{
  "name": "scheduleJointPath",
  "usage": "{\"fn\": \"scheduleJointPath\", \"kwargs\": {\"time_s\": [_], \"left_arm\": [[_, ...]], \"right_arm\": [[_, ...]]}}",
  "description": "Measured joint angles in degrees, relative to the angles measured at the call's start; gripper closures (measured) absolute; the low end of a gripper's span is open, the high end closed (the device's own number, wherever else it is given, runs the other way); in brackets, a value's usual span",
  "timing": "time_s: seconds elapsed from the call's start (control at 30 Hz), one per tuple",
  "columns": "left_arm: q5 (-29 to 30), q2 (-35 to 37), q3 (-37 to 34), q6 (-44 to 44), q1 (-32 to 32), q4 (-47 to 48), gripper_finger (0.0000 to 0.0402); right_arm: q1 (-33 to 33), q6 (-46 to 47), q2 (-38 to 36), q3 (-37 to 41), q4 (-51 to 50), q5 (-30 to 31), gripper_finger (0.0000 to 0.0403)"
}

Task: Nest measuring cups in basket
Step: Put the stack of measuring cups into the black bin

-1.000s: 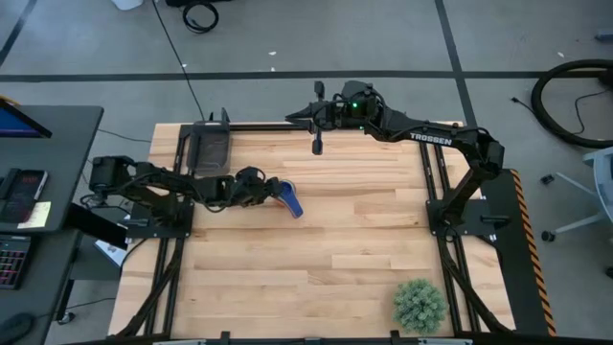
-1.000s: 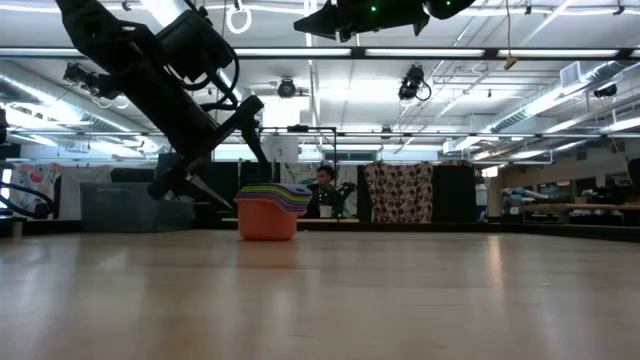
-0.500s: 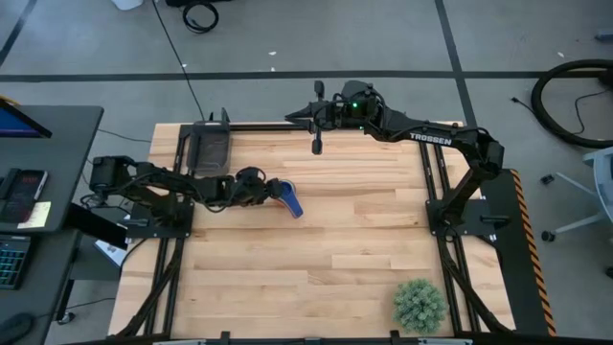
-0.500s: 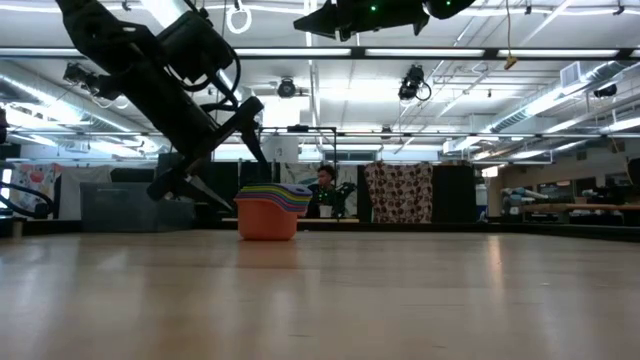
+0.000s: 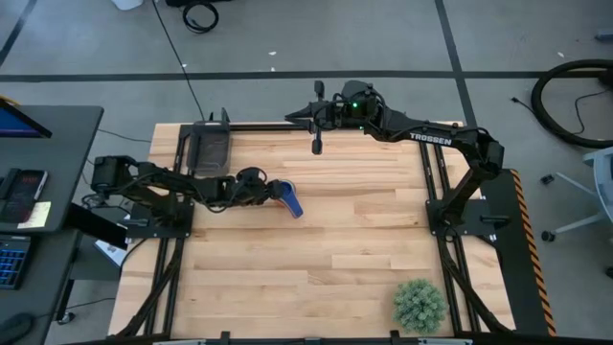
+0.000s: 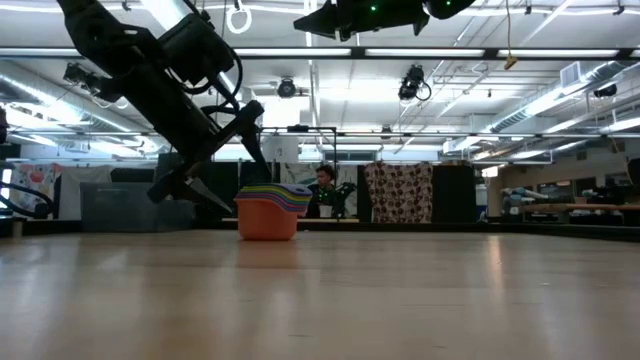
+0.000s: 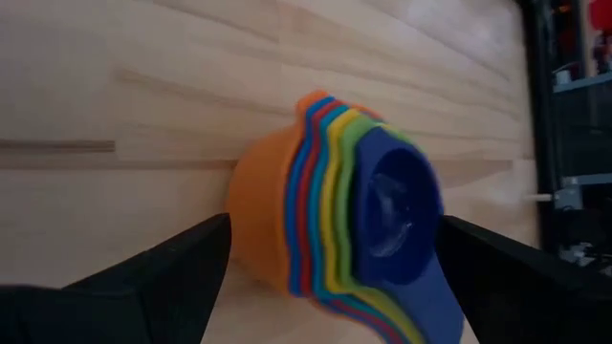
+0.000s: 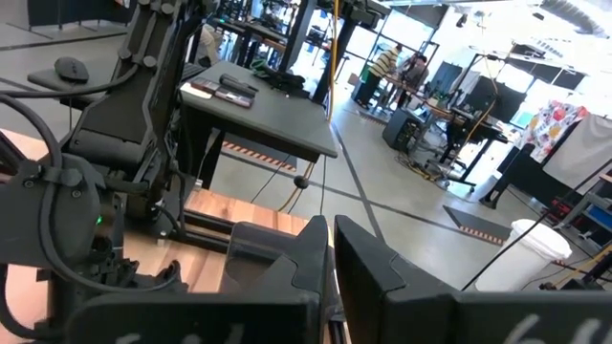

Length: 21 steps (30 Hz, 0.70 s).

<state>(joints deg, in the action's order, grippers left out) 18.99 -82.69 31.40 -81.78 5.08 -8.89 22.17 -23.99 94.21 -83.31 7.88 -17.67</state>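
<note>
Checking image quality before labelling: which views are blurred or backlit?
Left wrist view: nested measuring cups soft, out of focus. Low view: bright ceiling lights silhouette the left arm; cups stay readable. High view: even light, sharp.

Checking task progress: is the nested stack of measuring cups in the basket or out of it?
Out. The measuring cups stand nested on the bare table, between the open left gripper fingers; the basket sits apart.

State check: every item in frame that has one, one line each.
measuring cups: nested in one stack, orange outermost, dark blue innermost, standing on the table, outside the basket.
basket: at the table's far left corner, no cups visible in it.
left end effector: open, fingers either side of the stack.
right end effector: shut, raised over the table's far edge, holding nothing.
plant ball: near right corner, untouched.
</note>
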Motion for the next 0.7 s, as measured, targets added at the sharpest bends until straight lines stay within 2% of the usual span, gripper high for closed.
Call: {"fn": "scheduleJointPath", "kwargs": {"time_s": [0.37,0.7], "left_arm": [[0.21,-1.64,0.22,1.00,1.38,-0.76,0.0035],[-3.16,-1.64,0.22,3.86,3.51,-0.93,0.0035]], "right_arm": [[0.00,0.00,0.00,0.00,0.18,0.00,0.0373],[0.00,-0.01,0.00,0.00,0.20,0.00,0.0373]]}}
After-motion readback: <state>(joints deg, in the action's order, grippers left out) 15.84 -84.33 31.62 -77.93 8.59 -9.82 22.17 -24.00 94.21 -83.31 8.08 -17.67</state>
